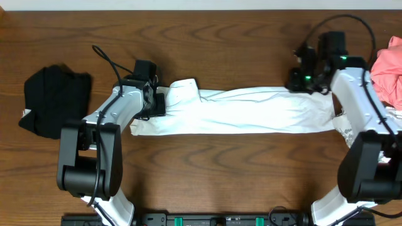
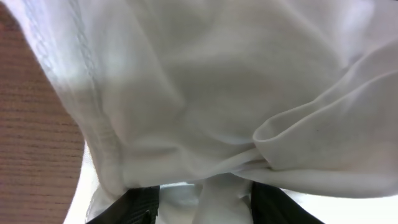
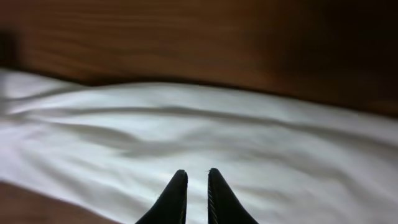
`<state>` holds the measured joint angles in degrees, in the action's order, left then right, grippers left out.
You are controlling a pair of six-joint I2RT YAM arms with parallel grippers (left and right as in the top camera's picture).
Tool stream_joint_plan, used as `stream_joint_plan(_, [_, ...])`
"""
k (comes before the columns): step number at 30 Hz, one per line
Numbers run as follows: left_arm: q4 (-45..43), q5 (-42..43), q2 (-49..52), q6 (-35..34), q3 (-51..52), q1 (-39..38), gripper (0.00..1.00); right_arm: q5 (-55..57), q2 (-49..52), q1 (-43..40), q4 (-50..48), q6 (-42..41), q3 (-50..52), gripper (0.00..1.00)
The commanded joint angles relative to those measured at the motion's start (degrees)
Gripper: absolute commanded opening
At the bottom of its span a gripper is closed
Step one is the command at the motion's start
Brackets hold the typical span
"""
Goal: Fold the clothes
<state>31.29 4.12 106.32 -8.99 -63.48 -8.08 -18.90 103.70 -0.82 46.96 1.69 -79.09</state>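
Both pincers at the white T-shirt (image 1: 251,110).
Left pincer (image 2: 199,193) half open, loose cloth between its fingers; right pincer (image 3: 197,186) nearly closed, empty above it.

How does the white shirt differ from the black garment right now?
The white shirt lies stretched in a long band across the middle of the table; the black garment sits bunched in a compact heap at the left. The left hand has white cloth between its fingers, and the right hand is over the shirt's other end; neither touches the black one. Both are soft cloth on the wooden table.
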Motion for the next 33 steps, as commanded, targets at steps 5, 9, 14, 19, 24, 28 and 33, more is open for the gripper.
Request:
stream_joint_plan(5, [0.9,-0.5,1.2,0.5,0.2,0.6,0.48,-5.1,3.9,10.3,-4.6,-0.1,0.1,0.12])
stream_joint_plan(9, [1.0,-0.5,1.2,0.5,0.2,0.6,0.49,-5.1,6.5,14.0,-7.9,-1.9,0.1,0.12])
stream_joint_plan(14, [1.0,-0.5,1.2,0.5,0.2,0.6,0.49,-5.1,10.5,16.5,-9.7,-4.5,0.1,0.12])
stream_joint_plan(19, [1.0,-0.5,1.2,0.5,0.2,0.6,0.49,-4.9,13.7,17.7,-9.4,-4.7,0.1,0.11])
stream_joint_plan(24, [0.9,-0.5,1.2,0.5,0.2,0.6,0.49,0.3,14.3,17.3,-8.1,-6.6,0.1,0.11])
stream_joint_plan(28, [1.0,-0.5,1.2,0.5,0.2,0.6,0.48,6.8,14.3,15.8,-4.3,-6.8,0.1,0.11])
stream_joint_plan(33, [1.0,-0.5,1.2,0.5,0.2,0.6,0.49,14.7,14.3,12.9,0.1,-6.8,0.2,0.11])
